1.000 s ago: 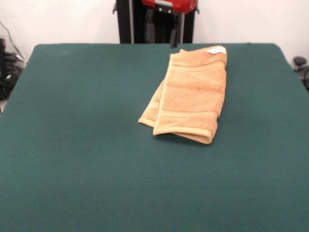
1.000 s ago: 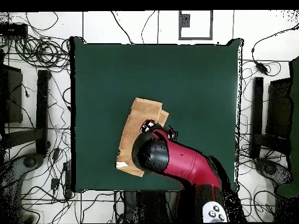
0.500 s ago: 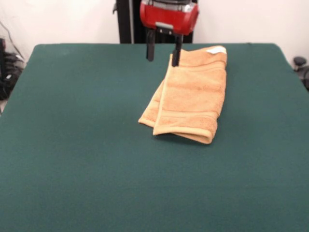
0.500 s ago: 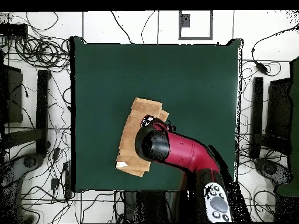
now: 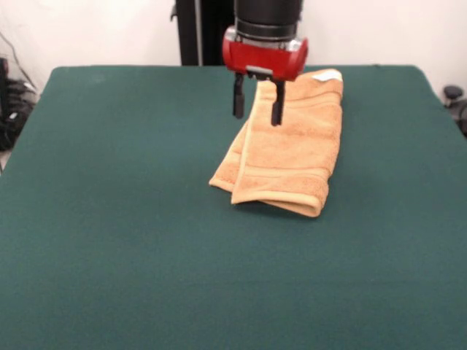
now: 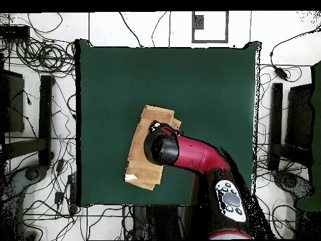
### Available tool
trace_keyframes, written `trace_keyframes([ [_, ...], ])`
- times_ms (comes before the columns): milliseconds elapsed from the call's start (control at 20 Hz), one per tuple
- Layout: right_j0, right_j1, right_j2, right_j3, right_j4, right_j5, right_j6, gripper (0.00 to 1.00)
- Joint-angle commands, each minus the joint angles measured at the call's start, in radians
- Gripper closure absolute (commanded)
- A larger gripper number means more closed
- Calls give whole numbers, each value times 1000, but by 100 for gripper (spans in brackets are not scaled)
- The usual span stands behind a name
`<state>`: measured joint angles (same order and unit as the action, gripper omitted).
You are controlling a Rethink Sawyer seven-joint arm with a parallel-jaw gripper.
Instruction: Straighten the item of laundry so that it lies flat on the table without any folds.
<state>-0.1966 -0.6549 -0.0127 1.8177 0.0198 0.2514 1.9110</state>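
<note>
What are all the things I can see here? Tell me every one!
towel: one, orange-tan, folded over itself, lying on the far half of the table in the front view, toward the right.
tag: one, white, small, on the towel's far corner.
table: one, dark green cloth top, filling most of the picture.
cables: many, black, tangled on the white floor around the table in the overhead view.
arm: one, red and black, reaching over the towel.
gripper: one, red body with two black fingers held apart, pointing down over the towel's left edge in the front view, holding nothing.
</note>
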Motion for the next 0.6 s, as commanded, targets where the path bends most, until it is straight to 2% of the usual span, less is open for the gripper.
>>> trace_keyframes([
  [50, -16, 44, 145, -57, -55, 16, 9, 0],
  [400, -12, 35, 137, -80, -65, 69, 12, 0],
  [600, -14, 53, 134, -136, -72, 129, -17, 0],
])
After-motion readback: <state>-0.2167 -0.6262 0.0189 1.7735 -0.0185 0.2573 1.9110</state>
